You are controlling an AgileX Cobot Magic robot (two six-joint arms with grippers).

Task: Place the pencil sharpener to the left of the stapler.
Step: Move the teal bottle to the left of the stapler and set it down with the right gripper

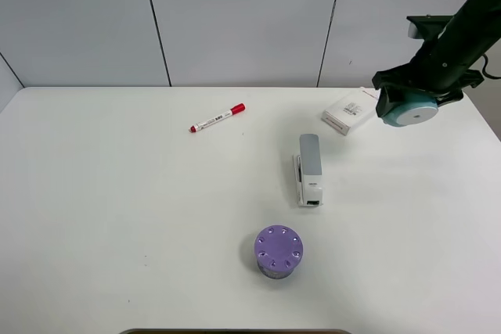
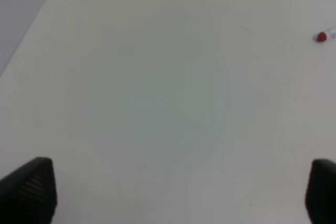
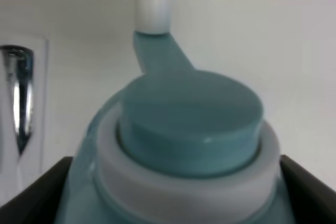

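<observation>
The teal pencil sharpener (image 1: 408, 109) hangs in the air at the far right, held by my right gripper (image 1: 419, 91), which is shut on it. The right wrist view fills with its teal body (image 3: 191, 129), a white ring and the white crank handle (image 3: 153, 1). The grey and white stapler (image 1: 308, 168) lies flat near the table's middle, left of and nearer than the sharpener; its metal edge (image 3: 18, 98) shows beside the sharpener. My left gripper (image 2: 181, 192) is open over bare table, out of the exterior high view.
A purple cylinder with holes on top (image 1: 278, 252) stands in front of the stapler. A white flat box (image 1: 350, 111) lies just left of the raised sharpener. A red-capped marker (image 1: 217, 118) rests at the back, its cap (image 2: 322, 36) visible in the left wrist view.
</observation>
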